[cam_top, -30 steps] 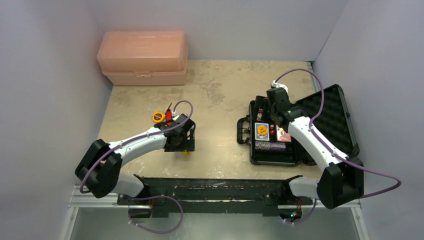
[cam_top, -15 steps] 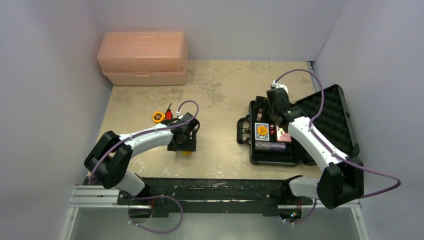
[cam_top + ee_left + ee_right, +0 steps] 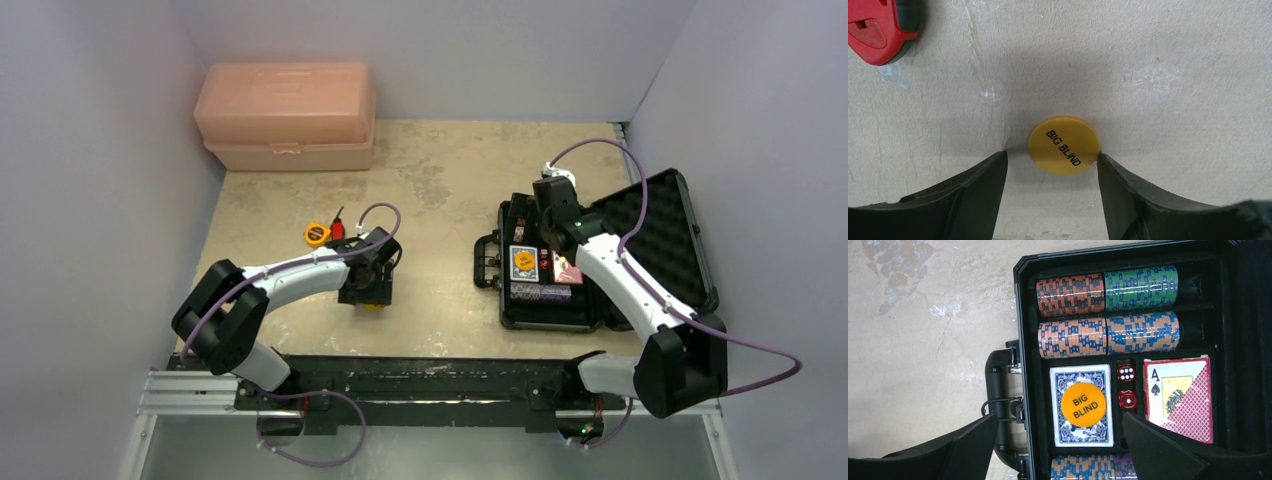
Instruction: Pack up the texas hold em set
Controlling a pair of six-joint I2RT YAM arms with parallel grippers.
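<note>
The black case (image 3: pixel 540 322) lies open at the right, its foam lid (image 3: pixel 665 230) tipped back. Inside it sit rows of striped chips (image 3: pixel 1105 290), a blue deck (image 3: pixel 1082 436) with an orange BIG BLIND disc (image 3: pixel 1083 401) on top, two red dice (image 3: pixel 1125 372) and a red deck (image 3: pixel 1180 400). My right gripper (image 3: pixel 1060 417) hovers open over the blue deck. A second yellow-orange BIG BLIND disc (image 3: pixel 1064 145) lies flat on the table. My left gripper (image 3: pixel 1050 157) straddles it, open. The right fingertip (image 3: pixel 1105 167) touches the disc's edge; the left one stands apart.
A peach toolbox (image 3: pixel 287 115) stands at the back left. A yellow tape measure (image 3: pixel 317 233) and a red utility knife (image 3: pixel 878 30) lie just left of and behind the left gripper. Grey walls close in on both sides and at the back.
The left arm has shifted slightly right and its jaws have narrowed around the disc on the table. The right arm has not moved.
</note>
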